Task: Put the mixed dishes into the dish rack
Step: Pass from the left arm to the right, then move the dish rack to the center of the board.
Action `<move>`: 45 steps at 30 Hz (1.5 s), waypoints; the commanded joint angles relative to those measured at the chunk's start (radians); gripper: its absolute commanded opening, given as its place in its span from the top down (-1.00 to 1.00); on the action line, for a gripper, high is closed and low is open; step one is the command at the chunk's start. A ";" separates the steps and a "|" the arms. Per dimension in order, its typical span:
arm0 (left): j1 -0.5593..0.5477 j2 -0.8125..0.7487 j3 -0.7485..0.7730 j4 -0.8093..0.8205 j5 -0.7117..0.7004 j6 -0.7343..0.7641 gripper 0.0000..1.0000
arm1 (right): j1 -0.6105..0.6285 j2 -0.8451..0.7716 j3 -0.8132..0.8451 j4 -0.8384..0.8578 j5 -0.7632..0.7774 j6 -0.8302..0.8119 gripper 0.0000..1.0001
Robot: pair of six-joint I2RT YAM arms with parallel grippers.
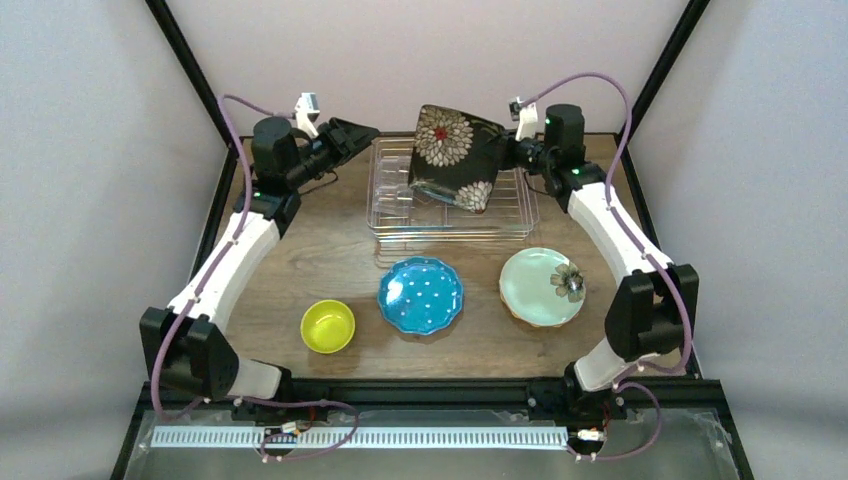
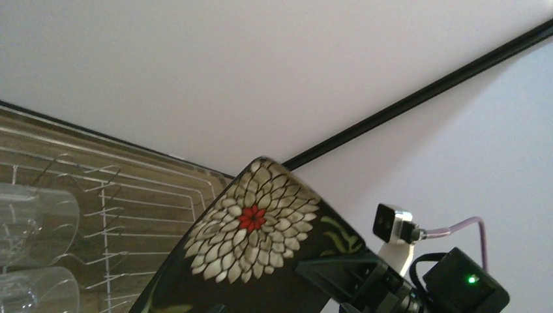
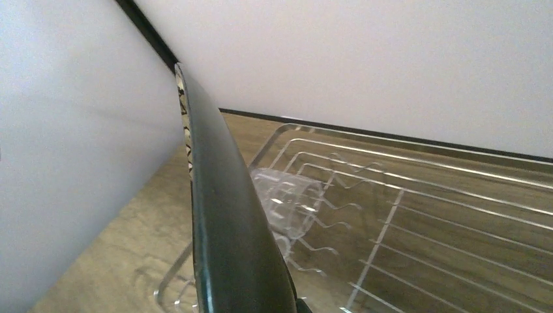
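Note:
My right gripper (image 1: 508,152) is shut on the right edge of the black square floral plate (image 1: 455,155), which hangs tilted above the dish rack (image 1: 390,225). In the right wrist view the plate's dark rim (image 3: 228,248) runs up the middle and hides my fingers. The left wrist view shows the plate's flower face (image 2: 254,235) with the right gripper (image 2: 345,270) clamped on it. My left gripper (image 1: 352,135) stands open beside the rack's far left corner, holding nothing. A clear glass (image 3: 287,202) lies in the rack's left part. A yellow-green bowl (image 1: 328,326), a teal dotted plate (image 1: 420,295) and a mint flower plate (image 1: 541,287) sit on the table in front.
The wooden table (image 1: 300,260) is framed by black posts and pale walls close behind the rack. A thin orange rim (image 1: 514,312) peeks out under the mint plate. Both arm bases stand at the near edge.

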 commanded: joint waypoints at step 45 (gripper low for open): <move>-0.061 -0.098 -0.291 -0.377 -0.192 0.013 -0.88 | -0.064 0.272 0.351 0.106 0.400 -0.430 0.99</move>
